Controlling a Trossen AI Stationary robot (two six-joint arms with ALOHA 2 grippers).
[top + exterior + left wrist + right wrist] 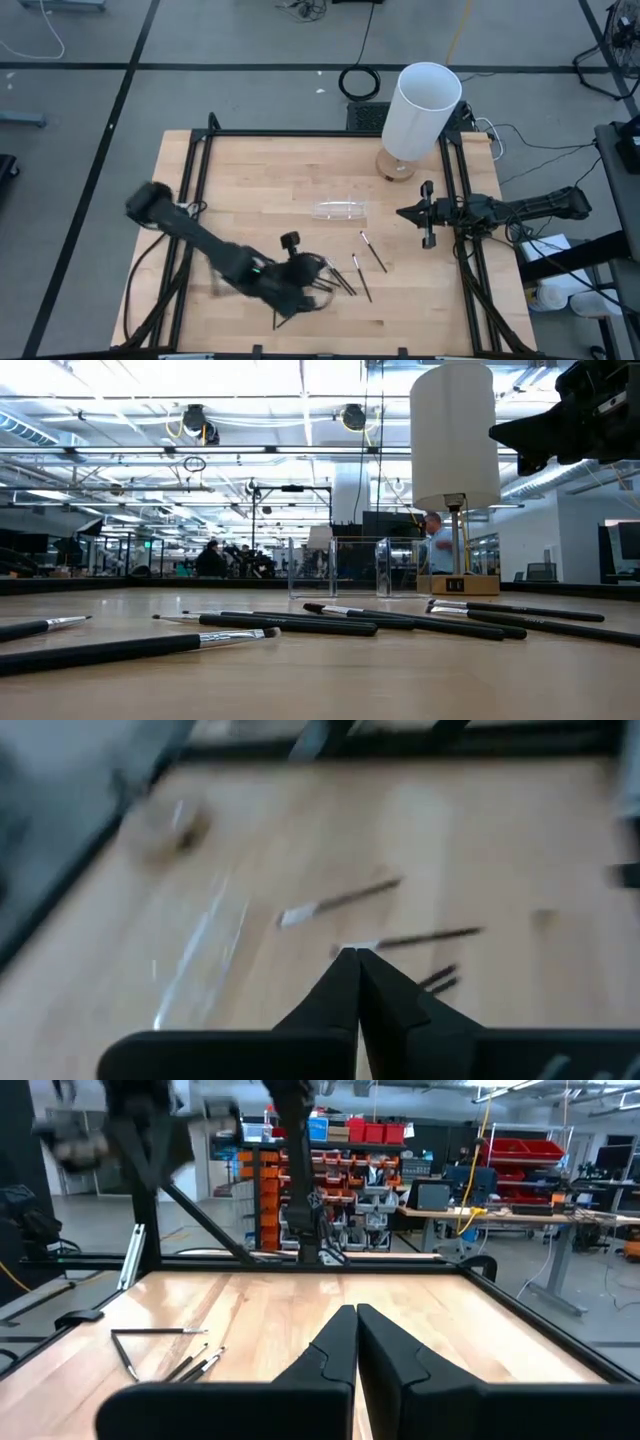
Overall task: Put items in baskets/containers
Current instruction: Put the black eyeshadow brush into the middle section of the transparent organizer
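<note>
thin dark sticks with pale tips (365, 262) lie scattered on the wooden table (250, 190), near the small clear plastic tray (340, 210). the left gripper (318, 276) hovers over them, fingers closed and empty; the right gripper (405, 213) waits likewise. light, stiff and apt to roll, each stick is best pinched mid-shaft.

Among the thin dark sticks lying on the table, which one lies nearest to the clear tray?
The stick farthest toward the right arm's side lies nearest the clear tray; the other sticks lie lower, toward the left gripper.
</note>
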